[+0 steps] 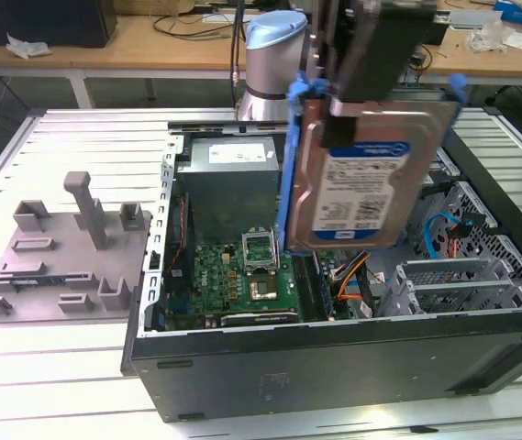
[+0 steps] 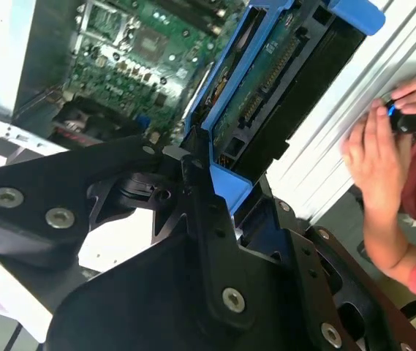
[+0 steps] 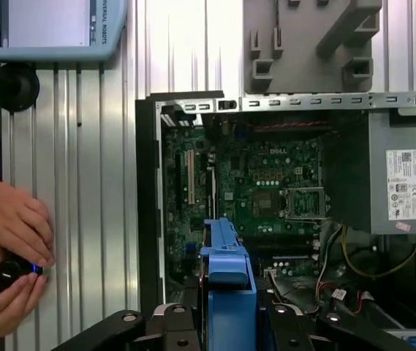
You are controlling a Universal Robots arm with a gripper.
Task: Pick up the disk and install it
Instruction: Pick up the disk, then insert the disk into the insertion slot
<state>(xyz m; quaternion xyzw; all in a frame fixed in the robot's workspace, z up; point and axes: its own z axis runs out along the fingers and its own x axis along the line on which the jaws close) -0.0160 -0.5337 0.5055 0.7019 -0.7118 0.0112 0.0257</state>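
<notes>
The jaws are clamped on the top edge of the disk (image 1: pixel 363 174), holding it upright in the air above the open computer case (image 1: pixel 334 367) lying on the table (image 1: pixel 49 376), high enough, I'd say, to hang clear of the motherboard (image 1: pixel 228 275).

Wooden benches (image 1: pixel 132 48) (cluttered with cables (image 1: pixel 192 20)) stand behind the slatted metal table (image 1: pixel 59 385).

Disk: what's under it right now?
The disk hangs over the open case. Under it, the motherboard and orange cables show. What lies straight beneath the disk is covered in the first wrist view.
</notes>
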